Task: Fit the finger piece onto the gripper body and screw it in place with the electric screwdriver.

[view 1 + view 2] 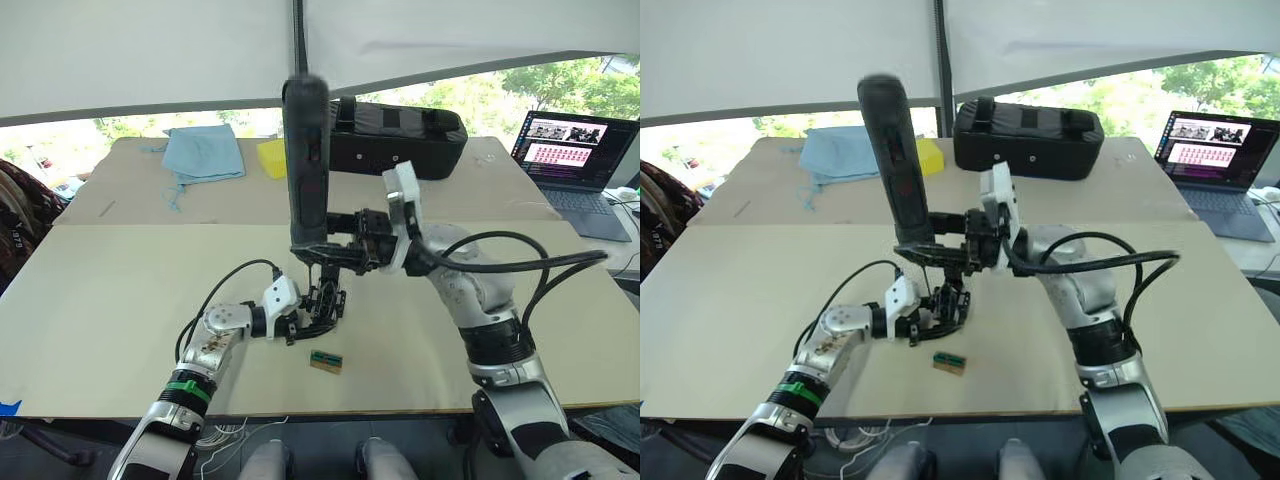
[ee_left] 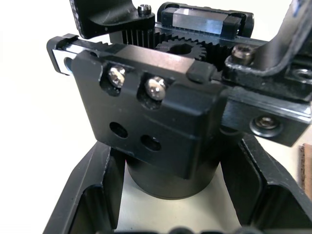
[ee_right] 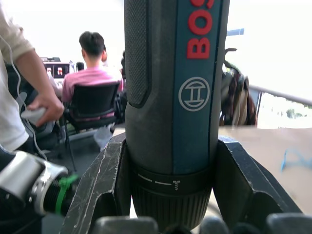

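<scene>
Your right gripper (image 1: 335, 250) is clenched on the electric screwdriver (image 1: 306, 160), which stands nearly upright above the middle of the table (image 1: 110, 300); the right wrist view shows both fingers pressed against its barrel, just above the collar. The thin bit points down toward the gripper body (image 1: 327, 301).

Your left gripper (image 1: 297, 325) grasps the gripper body by its rounded base and steadies it on the tabletop. In the left wrist view, the black fingers (image 2: 92, 195) sit on either side of that base, and the block above it carries two silvery screw heads (image 2: 157, 85) with two empty holes (image 2: 150, 142) below them. A toothed rack and a gear show behind the block.

The finger piece cannot be picked out with certainty; the black part rising from the top of the mechanism in the left wrist view may be it, but this cannot be confirmed.

Judged from these views, the task is at the end of its fastening stage: both tools are in hand and the driver is over the work. Whether the bit is seated in a screw cannot be told. Driving the screw home appears done; releasing both parts appears to remain.

A small green-and-brown block (image 1: 325, 361) lies on the table just beside the left gripper, untouched.
</scene>
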`<move>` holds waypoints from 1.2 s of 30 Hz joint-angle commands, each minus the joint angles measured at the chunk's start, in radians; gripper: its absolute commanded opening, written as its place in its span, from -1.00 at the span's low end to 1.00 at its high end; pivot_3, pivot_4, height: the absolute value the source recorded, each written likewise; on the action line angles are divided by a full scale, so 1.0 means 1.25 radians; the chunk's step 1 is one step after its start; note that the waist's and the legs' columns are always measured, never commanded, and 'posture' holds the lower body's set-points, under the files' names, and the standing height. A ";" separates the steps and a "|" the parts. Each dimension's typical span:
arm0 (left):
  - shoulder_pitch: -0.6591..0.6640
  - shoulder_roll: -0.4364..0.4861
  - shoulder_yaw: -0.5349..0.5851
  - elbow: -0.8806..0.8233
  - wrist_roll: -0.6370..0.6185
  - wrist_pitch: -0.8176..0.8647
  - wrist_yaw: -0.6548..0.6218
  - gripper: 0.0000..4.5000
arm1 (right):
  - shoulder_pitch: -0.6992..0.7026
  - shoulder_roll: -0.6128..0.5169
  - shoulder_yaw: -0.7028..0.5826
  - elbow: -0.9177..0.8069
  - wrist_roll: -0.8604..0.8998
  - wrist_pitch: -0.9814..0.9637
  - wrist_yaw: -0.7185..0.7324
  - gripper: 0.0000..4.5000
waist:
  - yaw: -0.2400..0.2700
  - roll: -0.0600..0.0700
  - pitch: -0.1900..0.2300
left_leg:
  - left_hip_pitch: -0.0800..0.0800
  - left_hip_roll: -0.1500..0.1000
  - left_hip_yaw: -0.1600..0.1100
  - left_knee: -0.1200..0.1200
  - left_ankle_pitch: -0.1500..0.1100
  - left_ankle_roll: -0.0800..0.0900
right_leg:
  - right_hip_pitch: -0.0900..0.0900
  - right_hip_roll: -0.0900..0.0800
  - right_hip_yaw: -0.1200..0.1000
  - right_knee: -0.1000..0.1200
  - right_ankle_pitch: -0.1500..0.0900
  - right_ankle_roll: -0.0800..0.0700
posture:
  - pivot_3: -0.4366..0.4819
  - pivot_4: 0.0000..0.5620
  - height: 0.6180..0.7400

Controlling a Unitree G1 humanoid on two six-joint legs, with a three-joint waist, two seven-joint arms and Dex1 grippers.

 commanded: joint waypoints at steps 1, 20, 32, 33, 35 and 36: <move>0.005 0.004 -0.012 0.036 0.040 0.019 0.039 0.02 | -0.030 0.001 -0.048 -0.041 0.048 -0.011 0.014 -0.15 | 0.000 0.000 0.000 | 0.000 0.000 0.000 0.000 0.000 0.000 | 0.000 0.000 0.000 0.000 0.000 0.000 | -0.05 -0.47 1.00; 0.136 0.122 0.084 -0.146 -0.067 0.081 -0.021 0.98 | 0.007 -0.146 -0.192 -0.127 0.177 0.057 0.043 -0.15 | -0.022 0.001 0.002 | -0.006 0.002 0.001 -0.001 0.000 0.000 | -0.009 0.001 0.001 0.001 0.002 -0.005 | -0.05 -0.47 1.00; 0.344 0.367 0.337 -0.105 -0.227 -0.105 -0.272 0.98 | 0.322 -0.324 -0.345 -0.035 0.040 -0.148 0.143 -0.15 | -0.014 0.002 0.008 | -0.009 0.003 0.005 -0.007 0.000 0.000 | -0.015 -0.001 0.001 -0.002 0.002 -0.007 | -0.05 -0.47 1.00; 0.352 0.371 0.349 -0.111 -0.235 -0.107 -0.278 0.98 | 0.346 -0.322 -0.351 -0.033 0.032 -0.165 0.147 -0.15 | -0.011 0.002 0.008 | -0.009 0.003 0.005 -0.007 0.000 0.000 | -0.014 -0.001 0.001 -0.002 0.002 -0.007 | -0.05 -0.47 1.00; 0.361 0.371 0.357 -0.134 -0.247 -0.102 -0.285 0.98 | 0.370 -0.314 -0.350 -0.045 0.031 -0.183 0.145 -0.15 | -0.006 0.002 0.009 | -0.009 0.003 0.006 -0.007 0.000 0.000 | -0.014 -0.001 0.002 -0.003 0.002 -0.006 | -0.05 -0.47 1.00; 0.364 0.370 0.357 -0.149 -0.252 -0.098 -0.285 0.98 | 0.376 -0.308 -0.347 -0.056 0.036 -0.183 0.138 -0.15 | -0.006 0.002 0.009 | -0.009 0.003 0.006 -0.007 0.000 0.000 | -0.014 -0.001 0.002 -0.003 0.002 -0.006 | -0.05 -0.47 1.00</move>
